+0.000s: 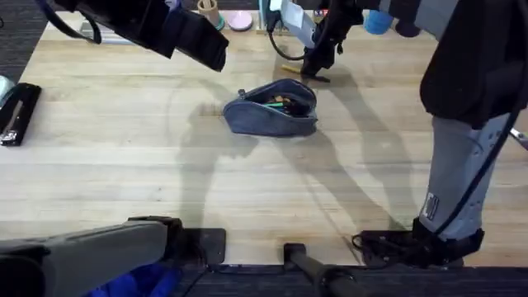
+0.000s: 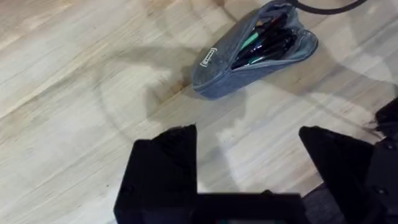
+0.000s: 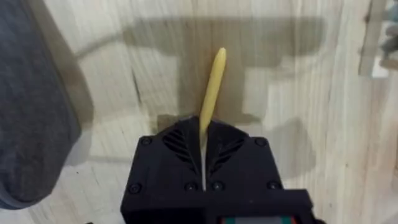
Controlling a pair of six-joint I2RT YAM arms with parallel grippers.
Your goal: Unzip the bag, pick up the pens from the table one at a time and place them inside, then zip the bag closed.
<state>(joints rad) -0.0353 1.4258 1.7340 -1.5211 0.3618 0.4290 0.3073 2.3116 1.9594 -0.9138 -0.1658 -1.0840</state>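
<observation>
Overhead, the bag [image 1: 272,108] lies on the table [image 1: 115,157] toward its far edge, near the middle, zipper gaping with dark and green pen shapes inside. Just past it, nearer the far edge, the right gripper [image 1: 315,69] is down at the tabletop, and a thin yellow line, the yellow pen [image 1: 286,56], runs away from it toward the left. A stapler-like black tool [image 1: 18,113] sits at the left edge.

The right wrist view adds what the overhead cannot resolve: the right gripper [image 3: 203,140] has its black fingers pressed together on the yellow pen [image 3: 212,87], whose free end sticks out over the wood, the bag's grey flank [image 3: 31,106] close beside.

The left wrist view looks into the open bag [image 2: 255,53], where several dark pens and a green one lie. The left gripper [image 2: 249,168] hangs above bare wood short of the bag, fingers spread wide and empty.
</observation>
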